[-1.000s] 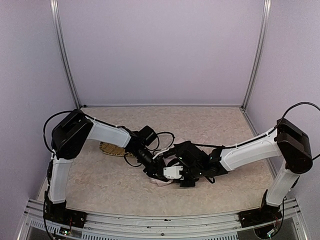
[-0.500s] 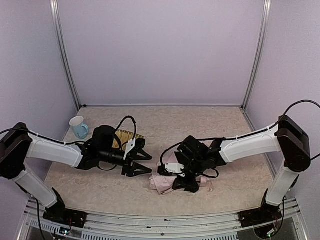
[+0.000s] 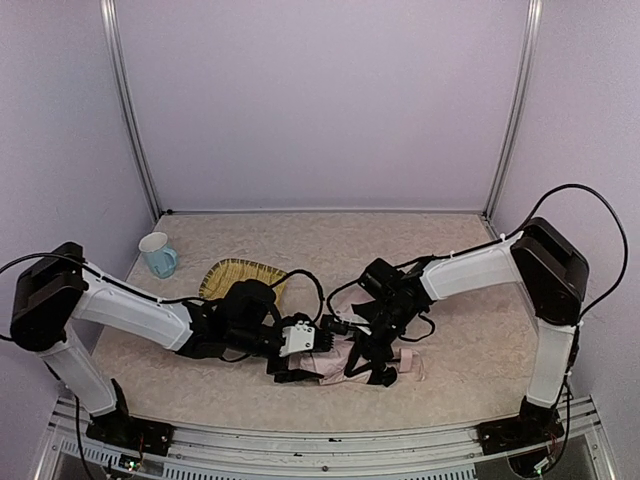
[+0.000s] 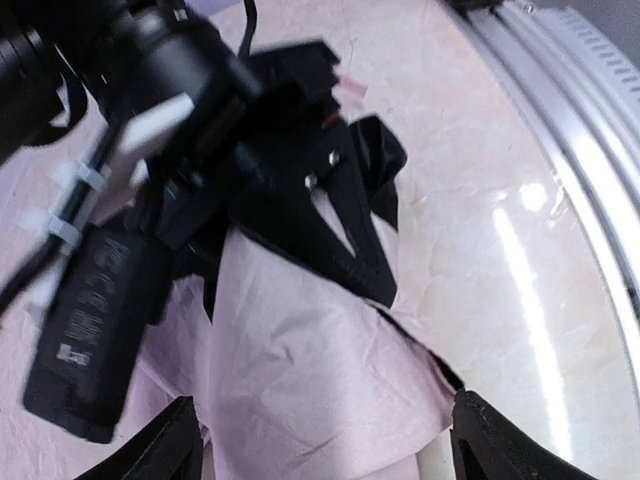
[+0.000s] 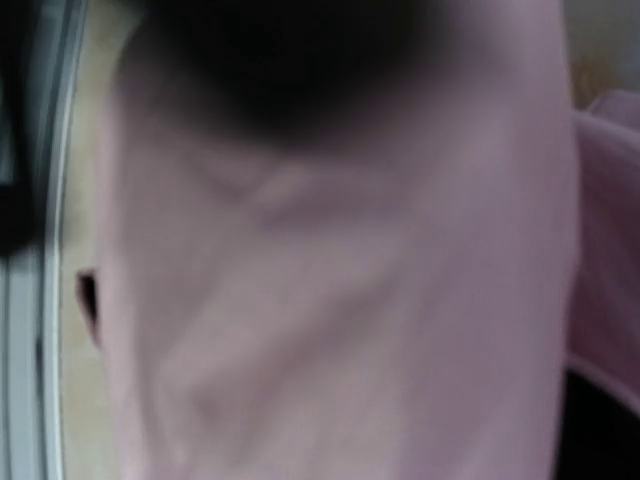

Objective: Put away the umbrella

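The umbrella [image 3: 332, 364] lies folded on the table near the front edge, pale pink fabric bunched up, black lining showing at its edges. Its small handle [image 3: 412, 366] points right. My right gripper [image 3: 372, 362] is down on the middle of the bundle and shut on it; one of its black fingers [image 4: 345, 240] lies across the fabric. Pink umbrella cloth [image 5: 330, 300] fills the right wrist view and hides those fingers. My left gripper [image 3: 298, 360] is at the umbrella's left end, open wide, with the pink fabric [image 4: 300, 370] between its fingertips [image 4: 170, 445].
A woven yellow tray [image 3: 240, 274] lies behind my left arm. A pale blue mug [image 3: 157, 254] stands at the far left. The metal frame rail [image 4: 560, 120] runs along the table's front edge, close to the umbrella. Purple walls enclose the other sides.
My left gripper has risen a little at the umbrella's left end and its jaws have spread wider. The right gripper has stayed on the umbrella.
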{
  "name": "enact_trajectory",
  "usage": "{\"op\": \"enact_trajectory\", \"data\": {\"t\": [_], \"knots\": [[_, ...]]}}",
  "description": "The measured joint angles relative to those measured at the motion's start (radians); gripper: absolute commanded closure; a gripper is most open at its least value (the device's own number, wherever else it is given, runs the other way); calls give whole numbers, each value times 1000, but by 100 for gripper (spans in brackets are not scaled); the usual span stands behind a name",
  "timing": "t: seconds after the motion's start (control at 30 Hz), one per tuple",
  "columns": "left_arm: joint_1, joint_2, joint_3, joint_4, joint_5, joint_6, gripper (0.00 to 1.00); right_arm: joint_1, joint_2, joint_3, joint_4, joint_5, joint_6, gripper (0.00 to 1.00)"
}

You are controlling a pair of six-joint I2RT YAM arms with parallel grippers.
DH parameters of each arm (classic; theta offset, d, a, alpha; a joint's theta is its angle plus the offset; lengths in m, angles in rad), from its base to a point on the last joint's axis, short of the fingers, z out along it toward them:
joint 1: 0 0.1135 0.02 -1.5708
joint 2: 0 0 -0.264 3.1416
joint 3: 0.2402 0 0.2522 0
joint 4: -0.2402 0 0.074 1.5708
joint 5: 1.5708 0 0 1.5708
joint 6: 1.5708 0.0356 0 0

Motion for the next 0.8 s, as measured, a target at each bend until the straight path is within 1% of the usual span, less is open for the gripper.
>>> {"op": "enact_trajectory", "data": {"t": [0.1, 0.2, 0.27, 0.3, 0.33, 0.4, 0.5, 0.6, 0.7, 0.8], "knots": [[0, 98, 51, -47, -65, 24, 24, -13, 18, 14, -19, -33, -11, 73], [0, 194, 126, -113, -94, 24, 40, -21, 27, 19, -26, -61, -16, 62], [-1, 237, 172, -164, -92, 14, 53, -28, 29, 20, -29, -75, -13, 52], [-1, 248, 190, -188, -85, 8, 60, -33, 30, 20, -30, -81, -8, 49], [-1, 254, 208, -217, -76, 3, 65, -36, 29, 21, -30, -89, 0, 43], [0, 263, 230, -255, -54, -8, 74, -48, 27, 20, -26, -98, 26, 36], [10, 268, 254, -280, -21, -18, 80, -72, 3, 8, -11, -97, 67, 29], [28, 271, 277, -303, 16, -41, 81, -88, -58, -22, 25, -40, 110, 23], [53, 297, 318, -353, 84, -68, 85, -95, -156, -74, 69, 42, 151, 20], [80, 341, 372, -404, 166, -93, 85, -101, -283, -130, 116, 143, 184, 20]]}}
